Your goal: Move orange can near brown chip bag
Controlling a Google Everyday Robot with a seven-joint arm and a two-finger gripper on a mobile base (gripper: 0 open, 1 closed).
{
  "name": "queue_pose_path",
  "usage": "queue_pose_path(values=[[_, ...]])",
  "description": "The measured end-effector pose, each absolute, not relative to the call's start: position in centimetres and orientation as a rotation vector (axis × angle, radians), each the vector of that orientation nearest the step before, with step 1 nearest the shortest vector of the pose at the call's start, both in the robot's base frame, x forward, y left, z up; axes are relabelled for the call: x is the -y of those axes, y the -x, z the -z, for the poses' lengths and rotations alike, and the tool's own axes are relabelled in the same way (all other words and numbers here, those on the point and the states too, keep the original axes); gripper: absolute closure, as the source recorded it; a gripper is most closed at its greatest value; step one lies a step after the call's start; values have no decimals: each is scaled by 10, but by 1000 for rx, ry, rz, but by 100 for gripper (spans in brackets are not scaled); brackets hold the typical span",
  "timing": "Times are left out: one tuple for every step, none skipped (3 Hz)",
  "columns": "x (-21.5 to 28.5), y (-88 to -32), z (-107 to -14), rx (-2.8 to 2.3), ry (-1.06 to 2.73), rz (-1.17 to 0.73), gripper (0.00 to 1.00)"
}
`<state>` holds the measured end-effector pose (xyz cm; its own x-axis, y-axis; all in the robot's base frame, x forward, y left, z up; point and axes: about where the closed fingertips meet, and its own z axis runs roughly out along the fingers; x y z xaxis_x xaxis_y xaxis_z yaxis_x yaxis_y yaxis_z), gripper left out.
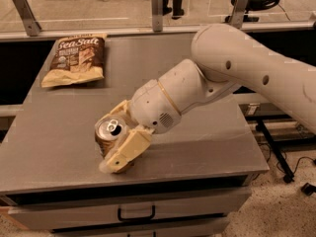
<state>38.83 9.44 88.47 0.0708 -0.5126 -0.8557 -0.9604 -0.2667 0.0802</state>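
Orange-brown and with a silver top, the orange can point(109, 131) stands near the front edge of the grey table point(207, 147), a little to the left of the middle of that edge. The gripper point(109, 142) is low over the table at this same place, and its two cream fingers point(127, 149) are on the two sides of the can. One finger lies across the front of the can and the other one is behind it, but the pincer is still partly open and closing, and does not yet hold the can between them. The white arm point(237, 63) comes down to it from the right edge of the table. The brown chip bag point(74, 58) lies flat near the back left corner, well apart from the can. Under the front edge I see a drawer with a dark handle point(136, 214).
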Motion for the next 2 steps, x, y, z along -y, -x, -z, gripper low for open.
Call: queue_pose_path(values=[[-96, -399, -889, -1468, 1805, -1121, 62], [-81, -438, -903, -1489, 1759, -1050, 85]])
